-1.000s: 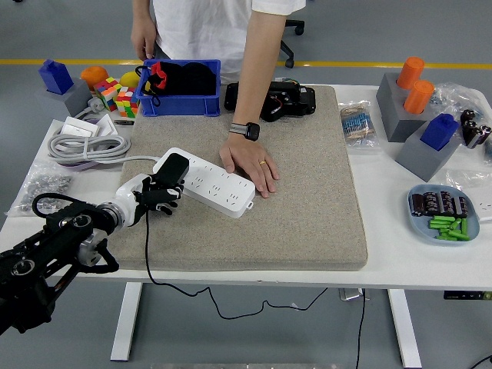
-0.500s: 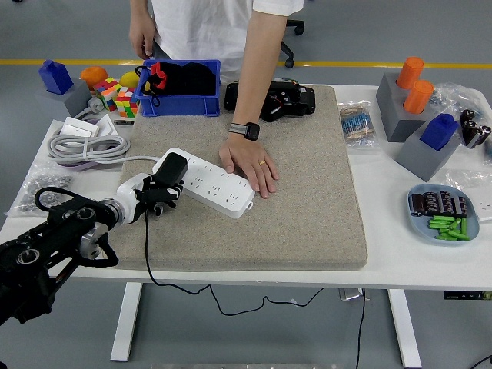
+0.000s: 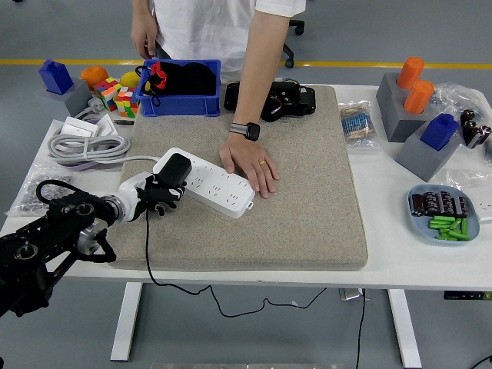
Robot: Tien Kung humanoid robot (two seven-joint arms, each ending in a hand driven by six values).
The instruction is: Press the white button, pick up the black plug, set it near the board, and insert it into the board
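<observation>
While the left robot hand (image 3: 157, 196) seemingly clamps the black plug (image 3: 174, 167), it sits at the board's (image 3: 206, 182) left end.

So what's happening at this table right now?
The robot's left hand is at the left end of a white power strip lying on a grey mat, its fingers closed on a black plug that sits on the strip's left end. Whether the plug is fully seated cannot be told. A person at the far side presses a hand flat against the strip's far edge. The plug's cable trails off the table's near edge. The right arm is out of view.
</observation>
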